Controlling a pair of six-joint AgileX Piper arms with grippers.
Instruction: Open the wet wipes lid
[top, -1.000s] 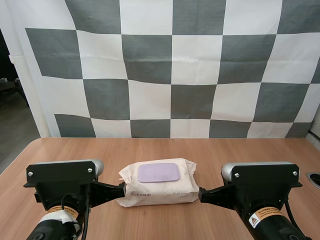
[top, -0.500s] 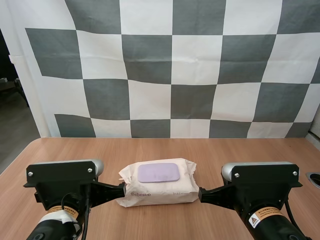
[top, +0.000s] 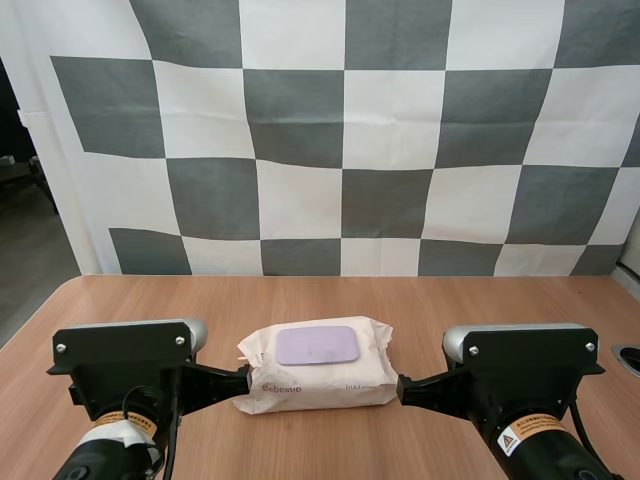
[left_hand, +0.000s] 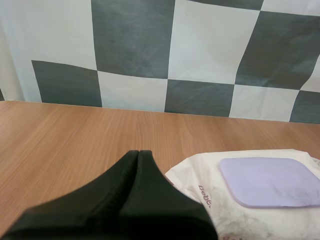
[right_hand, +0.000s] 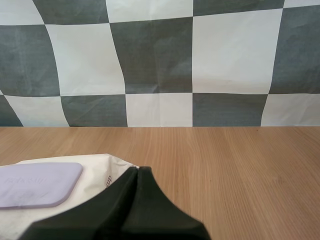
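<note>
A pack of wet wipes (top: 318, 366) lies flat on the wooden table (top: 450, 300), near the front edge and about midway between the two arms. The pack is a soft, cream-white pouch with crinkled sealed ends at its left and right. Its lilac lid (top: 317, 345), a rounded rectangle, sits on the top face and lies flat against the pack, closed.

The left gripper (left_hand: 138, 155) is well above the table at the pack's left end. Its two black fingers are pressed together into a single dark wedge and hold nothing. The tip points toward the pack's near left corner; whether it touches the wrapper is not clear. From the left wrist camera the lid shows beyond and to the right of the tip, apart from it.

The right gripper (right_hand: 137, 170) mirrors this at the pack's right end. Its fingers are likewise closed together with nothing between them, and the tip is in the air, higher than the crinkled right edge of the wrapper. From the right wrist camera the lid lies to the left of the tip, not touching it.
</note>
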